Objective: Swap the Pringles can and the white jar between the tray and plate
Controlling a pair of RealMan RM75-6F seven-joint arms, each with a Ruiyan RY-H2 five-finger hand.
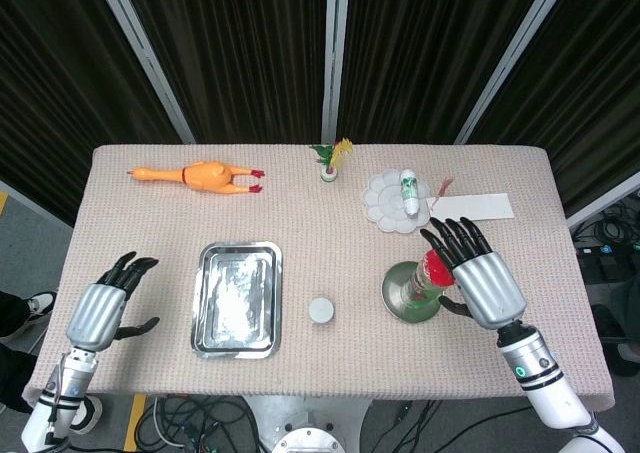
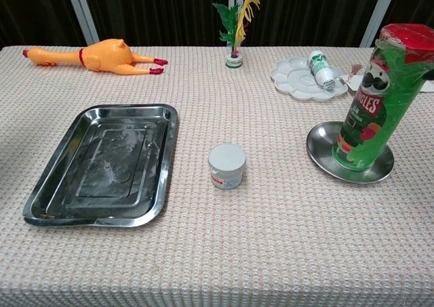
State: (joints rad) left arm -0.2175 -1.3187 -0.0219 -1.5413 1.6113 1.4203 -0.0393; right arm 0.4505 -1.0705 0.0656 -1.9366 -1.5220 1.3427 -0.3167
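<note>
The green Pringles can [image 1: 424,281] [image 2: 372,107] with its red lid stands upright on the round metal plate [image 1: 396,300] [image 2: 332,166] at the right. My right hand [image 1: 482,281] hovers just right of the can, fingers spread, holding nothing; the chest view does not show it. The white jar [image 1: 321,310] [image 2: 226,165] sits on the tablecloth between the plate and the empty metal tray [image 1: 238,298] [image 2: 102,161]. My left hand [image 1: 103,311] is open over the table near its left edge, apart from everything.
A rubber chicken [image 1: 205,177] [image 2: 102,55] lies at the back left. A small vase of feathers [image 1: 330,163] [image 2: 234,53] stands at the back centre. A paint palette [image 1: 388,195] [image 2: 293,75] with a bottle on it and a white paper [image 1: 472,207] lie behind the plate.
</note>
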